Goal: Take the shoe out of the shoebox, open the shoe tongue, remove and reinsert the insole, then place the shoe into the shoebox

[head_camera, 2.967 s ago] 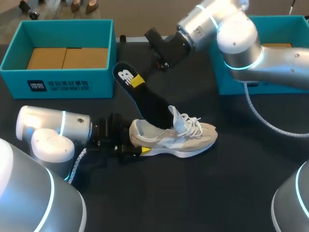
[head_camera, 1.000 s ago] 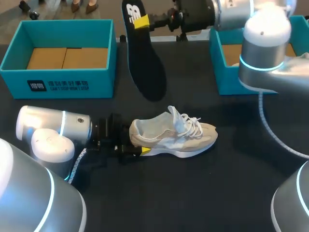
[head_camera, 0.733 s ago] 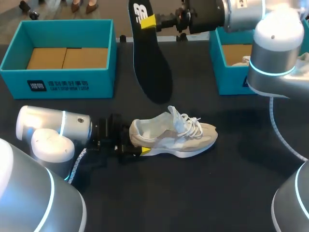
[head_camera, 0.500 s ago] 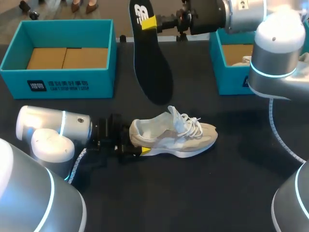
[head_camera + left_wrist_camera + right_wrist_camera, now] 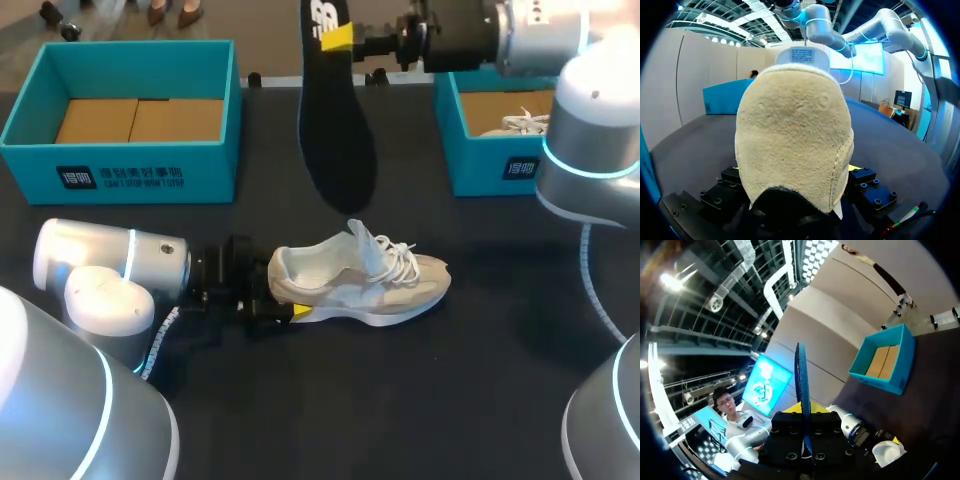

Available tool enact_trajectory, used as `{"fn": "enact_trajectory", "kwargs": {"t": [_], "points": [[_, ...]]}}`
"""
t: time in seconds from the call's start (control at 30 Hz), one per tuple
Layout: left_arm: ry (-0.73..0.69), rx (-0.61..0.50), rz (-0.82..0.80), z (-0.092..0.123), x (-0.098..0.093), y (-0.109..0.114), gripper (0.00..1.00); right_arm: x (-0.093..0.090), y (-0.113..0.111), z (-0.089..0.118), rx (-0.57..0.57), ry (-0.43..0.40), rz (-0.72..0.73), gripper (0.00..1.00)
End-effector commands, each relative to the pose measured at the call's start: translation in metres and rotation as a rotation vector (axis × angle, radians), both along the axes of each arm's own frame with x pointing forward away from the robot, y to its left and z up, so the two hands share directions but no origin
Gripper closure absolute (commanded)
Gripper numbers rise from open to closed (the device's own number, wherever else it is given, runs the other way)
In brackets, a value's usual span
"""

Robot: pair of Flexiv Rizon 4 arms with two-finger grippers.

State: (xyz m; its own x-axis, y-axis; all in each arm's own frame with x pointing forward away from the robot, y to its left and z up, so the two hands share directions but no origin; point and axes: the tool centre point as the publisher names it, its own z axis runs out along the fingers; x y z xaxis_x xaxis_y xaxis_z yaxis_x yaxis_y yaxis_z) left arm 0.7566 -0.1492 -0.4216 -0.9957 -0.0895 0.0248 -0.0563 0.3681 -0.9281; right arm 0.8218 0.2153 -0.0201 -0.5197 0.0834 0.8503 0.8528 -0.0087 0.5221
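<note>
Shoeboxes [image 5: 140,175] [image 5: 495,165] two, insole [image 5: 338,130] one in right tool [image 5: 345,40], shoe [image 5: 360,282] one on table [image 5: 420,400].

Shoebox [image 5: 120,180] print (black), insole [image 5: 338,120] logo (white)

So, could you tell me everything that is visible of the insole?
The insole is black, thin and flat, apparently foam, with a white logo near its heel end. It hangs in the air, heel end up and toe end down, above the shoe and seemingly not touching it. The right pincer is shut on its heel end. In the right wrist view it shows edge-on.
</note>
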Motion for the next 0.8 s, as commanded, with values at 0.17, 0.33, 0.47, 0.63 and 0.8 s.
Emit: {"fn": "enact_trajectory", "kwargs": {"t": [0.17,0.33,0.47,0.63,0.8], "points": [[0.001,0.002,-0.001,-0.001,0.001,-0.001,1.0,-0.04,-0.029,0.02,-0.039,0.033,-0.024,1.0],[0.001,0.002,-0.001,-0.001,0.001,-0.001,1.0,-0.061,-0.031,0.026,0.008,0.051,0.008,1.0],[0.001,0.002,-0.001,-0.001,0.001,-0.001,1.0,-0.077,-0.031,0.034,0.009,0.034,0.016,1.0],[0.001,0.002,-0.001,-0.001,0.001,-0.001,1.0,-0.098,-0.03,0.037,0.013,0.028,0.01,1.0],[0.001,0.002,-0.001,-0.001,0.001,-0.001,1.0,-0.113,-0.028,0.035,0.028,0.006,0.017,1.0]]}}
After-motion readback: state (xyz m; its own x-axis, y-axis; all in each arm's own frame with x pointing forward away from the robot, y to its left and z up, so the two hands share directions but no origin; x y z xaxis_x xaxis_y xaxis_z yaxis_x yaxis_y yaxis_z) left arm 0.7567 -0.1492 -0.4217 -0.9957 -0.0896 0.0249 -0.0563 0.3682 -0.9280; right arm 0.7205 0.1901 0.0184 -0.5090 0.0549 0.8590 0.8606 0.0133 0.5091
